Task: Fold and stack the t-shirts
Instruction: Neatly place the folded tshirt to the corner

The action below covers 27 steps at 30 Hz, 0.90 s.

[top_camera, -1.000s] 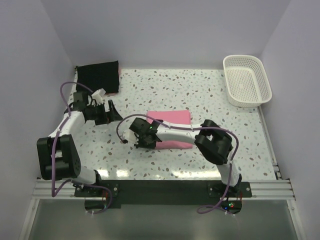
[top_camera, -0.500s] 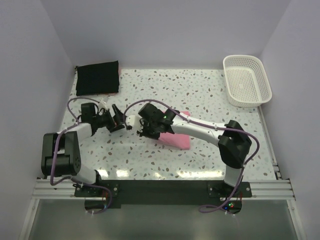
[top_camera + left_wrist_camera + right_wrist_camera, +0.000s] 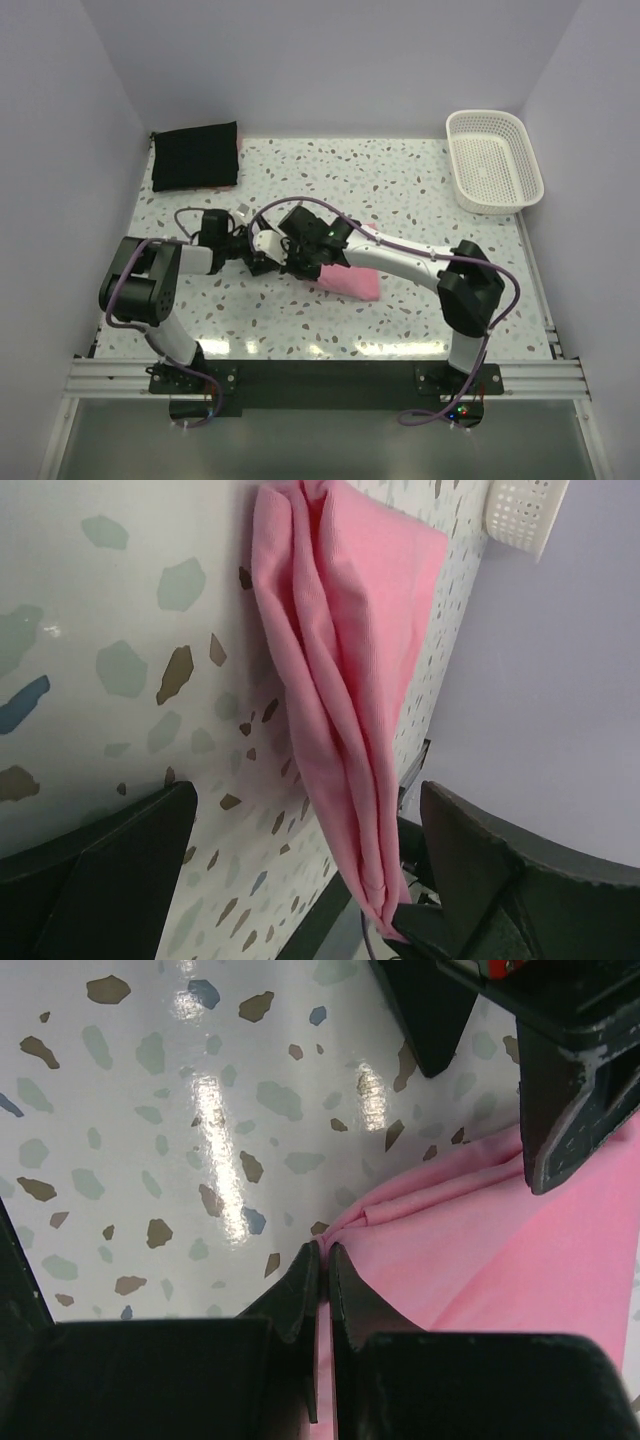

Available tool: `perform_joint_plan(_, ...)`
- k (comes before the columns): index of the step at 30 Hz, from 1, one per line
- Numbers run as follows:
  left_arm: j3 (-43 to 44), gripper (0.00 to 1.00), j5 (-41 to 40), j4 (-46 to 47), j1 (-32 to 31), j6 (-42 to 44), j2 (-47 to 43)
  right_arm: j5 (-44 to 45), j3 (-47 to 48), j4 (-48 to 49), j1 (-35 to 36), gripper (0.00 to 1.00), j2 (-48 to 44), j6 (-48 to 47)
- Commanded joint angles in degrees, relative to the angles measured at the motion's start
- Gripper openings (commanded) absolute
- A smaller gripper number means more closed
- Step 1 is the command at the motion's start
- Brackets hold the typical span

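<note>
**Right claw pinching pink shirt corner; left claw standing wide at same edge**

The right claw is pressing its fingers fully together at the nearest corner of the folded pink t-shirt. The fabric is puckering just ahead of the tips, so a thin pinch of cloth appears to be held. From this claw the shirt is spreading forward and to the right.

The left claw is standing with its fingers wide apart and holding nothing. The shirt's folded edge is lying between them, its long axis running straight away from that claw. Both claws are crowding the same corner, the right one already on it.

The black folded garment is lying well apart on the table, behind the left claw and off to its left. In my judgement, any carry to the stack is heading that way.

The right forearm is covering the shirt's middle in the overhead view. How many layers are caught in the pinch cannot be told, nor whether the left fingers are touching cloth.
</note>
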Motion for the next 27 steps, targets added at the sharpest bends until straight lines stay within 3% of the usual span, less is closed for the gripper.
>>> perform_joint_plan(1, 2.5, 1.0, -2.8, -0.1, -1.5, -4.1, 2.8, -2.4, 3.4, 0.9, 0.0, 0.0, 0.7, 2.1)
perform_joint_plan(11, 5.6, 0.99, -6.7, 1.5, -5.1, -8.1, 7.9, -3.5, 6.6, 3.0, 0.8, 0.0, 4.5, 4.6)
perform_joint_plan(17, 11.4, 0.81, -10.4, -0.2, -6.4, -8.3, 12.3, -3.0, 9.7, 4.4, 1.0, 0.0, 7.4, 8.2)
perform_joint_plan(18, 11.9, 0.74, -10.8, -0.5, -6.6, -8.4, 13.2, -2.9, 10.9, 4.6, 0.9, 0.0, 8.0, 8.5)
perform_joint_plan(23, 14.3, 0.67, -12.0, -1.4, -8.2, -8.5, 14.7, -2.0, 13.6, 5.1, 1.0, 0.0, 10.0, 9.1)
perform_joint_plan(25, 15.1, 0.54, -12.8, -3.2, -8.4, -7.2, 14.7, -1.6, 13.7, 5.6, 1.0, 0.0, 9.9, 9.4)
perform_joint_plan(27, 17.2, 0.28, -14.4, -6.8, -8.6, -3.2, 14.5, -1.1, 13.8, 6.0, 0.9, 0.0, 9.6, 10.0)
